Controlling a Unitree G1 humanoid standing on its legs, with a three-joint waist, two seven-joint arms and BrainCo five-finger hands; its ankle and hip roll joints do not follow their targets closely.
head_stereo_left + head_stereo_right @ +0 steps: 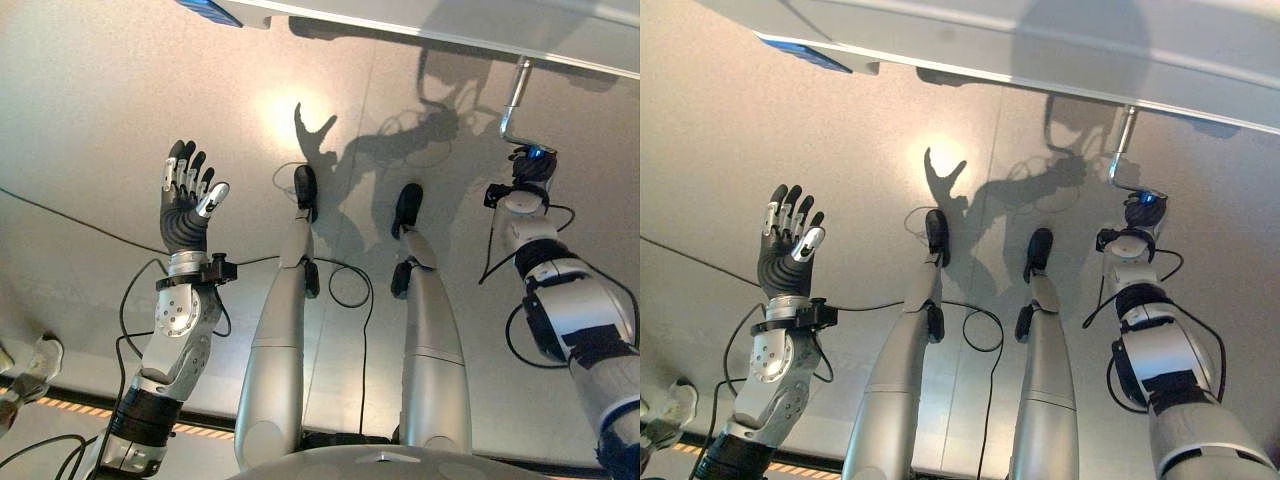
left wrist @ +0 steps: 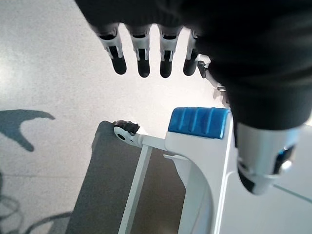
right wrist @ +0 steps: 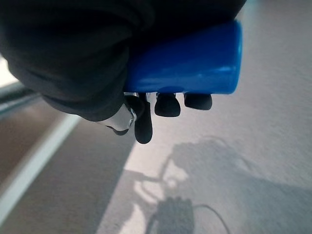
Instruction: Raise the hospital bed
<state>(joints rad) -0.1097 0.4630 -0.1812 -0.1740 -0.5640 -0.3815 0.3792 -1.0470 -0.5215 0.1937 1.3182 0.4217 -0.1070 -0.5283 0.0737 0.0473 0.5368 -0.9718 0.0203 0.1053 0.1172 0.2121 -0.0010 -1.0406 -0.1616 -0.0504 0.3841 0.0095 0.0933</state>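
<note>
The hospital bed's white frame (image 1: 450, 25) runs along the far edge of the eye views. A silver crank arm (image 1: 513, 100) hangs down from it at the right. My right hand (image 1: 530, 170) is curled round the crank's blue handle (image 3: 195, 58), with the dark fingertips (image 3: 167, 105) wrapped under it in the right wrist view. My left hand (image 1: 185, 205) is held up over the floor at the left, fingers straight and spread, holding nothing. Past its fingers (image 2: 141, 53) the left wrist view shows a bed corner with a blue bumper (image 2: 200, 122) and a caster (image 2: 124, 130).
A blue bumper (image 1: 805, 55) marks the bed's left corner. A person's shoe (image 1: 35, 365) stands on the pale floor at the lower left, near an orange striped floor line (image 1: 90, 408).
</note>
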